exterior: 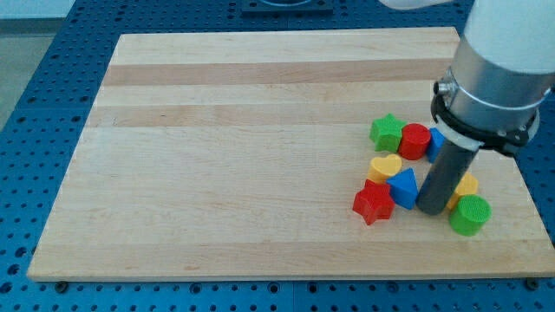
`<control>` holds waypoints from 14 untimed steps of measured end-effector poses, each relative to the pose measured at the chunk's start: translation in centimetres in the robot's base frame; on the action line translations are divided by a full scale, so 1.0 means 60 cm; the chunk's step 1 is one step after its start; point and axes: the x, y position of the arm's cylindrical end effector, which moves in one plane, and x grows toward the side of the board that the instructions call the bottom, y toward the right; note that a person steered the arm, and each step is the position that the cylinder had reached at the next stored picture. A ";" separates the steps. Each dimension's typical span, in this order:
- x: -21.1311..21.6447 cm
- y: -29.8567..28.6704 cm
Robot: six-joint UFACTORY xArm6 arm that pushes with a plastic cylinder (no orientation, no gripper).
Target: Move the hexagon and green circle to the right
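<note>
Pale wooden board [260, 130] lying on a blue perforated table [52, 52], wood grain running from the view's left to the view's right. All blocks gathered near the board's right edge, toward the view's bottom. Green star [387, 132] at the cluster's upper left, touching or just beside a red block [414, 140] that looks like a hexagon or short cylinder, exact outline hard to tell. Just right of that red block, a sliver of blue block [436, 141], mostly hidden behind the rod, shape not readable. Below these, a yellow heart-like block [385, 166], then a blue triangle [403, 188] and a red star [374, 203] touching at the cluster's lower left. Green circle [470, 215] at the lower right, close to the board's bottom right corner, with an orange-yellow block [467, 185] just above it, partly hidden by the rod. No gripper on the arm: only a straight dark rod [442, 173] coming down from a large grey and white arm [499, 69], holding nothing. My tip [431, 211] resting on the board between the blue triangle on its left and the green circle on its right, just beside both, contact with either not clear.
</note>
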 end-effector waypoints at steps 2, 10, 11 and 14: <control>0.012 0.000; -0.042 0.015; -0.042 -0.022; -0.033 -0.033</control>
